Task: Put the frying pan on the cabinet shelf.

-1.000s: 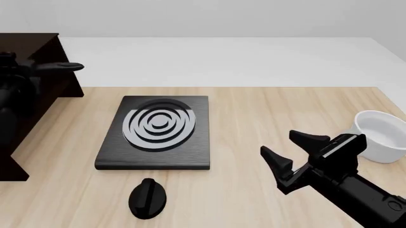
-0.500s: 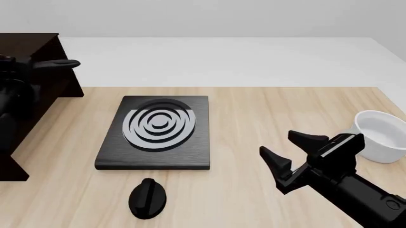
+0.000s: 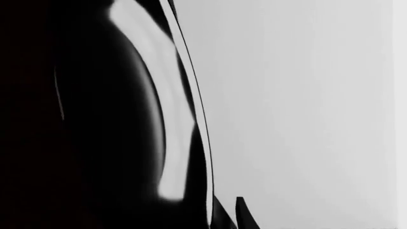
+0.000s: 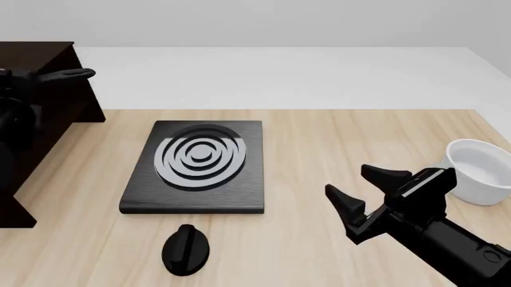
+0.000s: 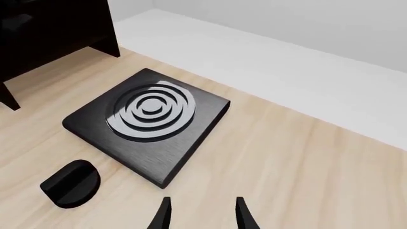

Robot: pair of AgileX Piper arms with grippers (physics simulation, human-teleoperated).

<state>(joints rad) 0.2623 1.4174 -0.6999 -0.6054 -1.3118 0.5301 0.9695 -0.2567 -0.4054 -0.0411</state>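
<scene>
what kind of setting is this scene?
Likely a simulated kitchen mock-up on a wooden table: a black hotplate slab with silver rings and a knob beside it, a white bowl, and a dark cabinet at far left.

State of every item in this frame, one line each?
frying pan: at the cabinet, only its handle clear in the front view
cabinet shelf: standing at the table's left
right gripper: open, empty, above the table
left gripper: cannot tell
white bowl: upright
black slab: flat, nothing on it

Bright, even, sharp renders; faint shadows, a whitish sheen on the frying pan [image 3: 149, 95].
</scene>
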